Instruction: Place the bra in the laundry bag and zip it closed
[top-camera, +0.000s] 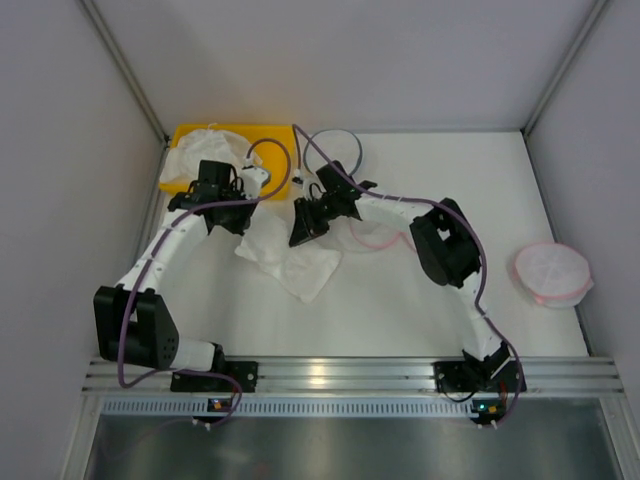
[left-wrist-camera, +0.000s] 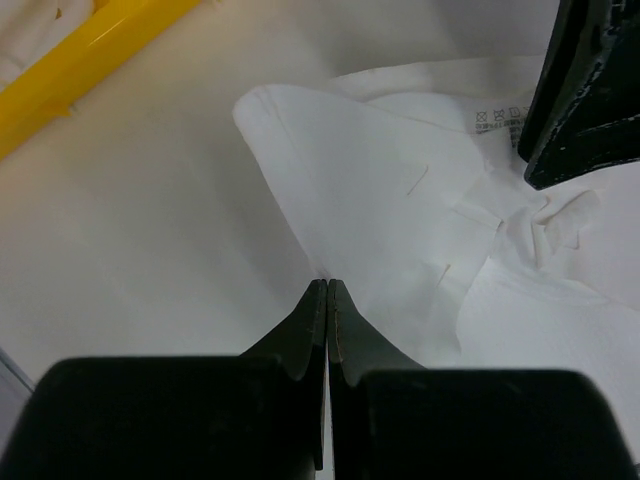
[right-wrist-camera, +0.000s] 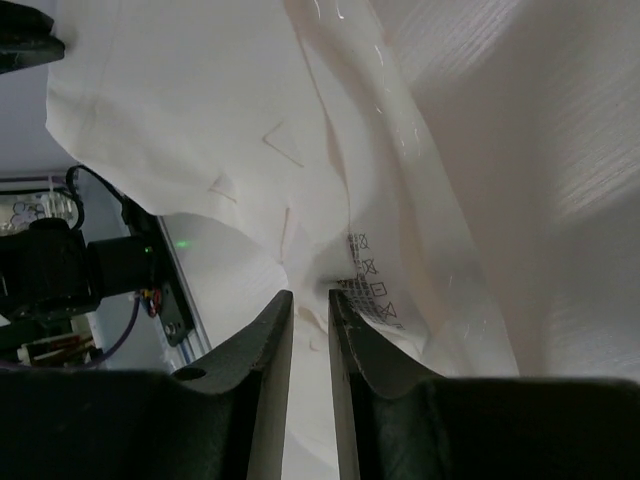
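I judge this the pick-up step: the bra is not yet bagged, and the zip is untouched.

My right gripper is nearly closed, with only a narrow slot between the jaws. It hovers over the bra's cloth right beside the care label, and the fabric drapes away from my fingertips. My left gripper is fully closed, with its tips pressed together at the bra's folded edge. I cannot tell whether any cloth is caught between them. My right gripper sits just to the right of the left one, over the same garment.

The bag I take to be the flat pink ring lying just to the right of my right gripper, partly under that arm. A second pink bag sits well off to my right.

Next, I think, the bra must be carried the short way to the ring. I cannot see whether the mouth is open. The left gripper would have to hold it open while the right feeds in cups and straps.
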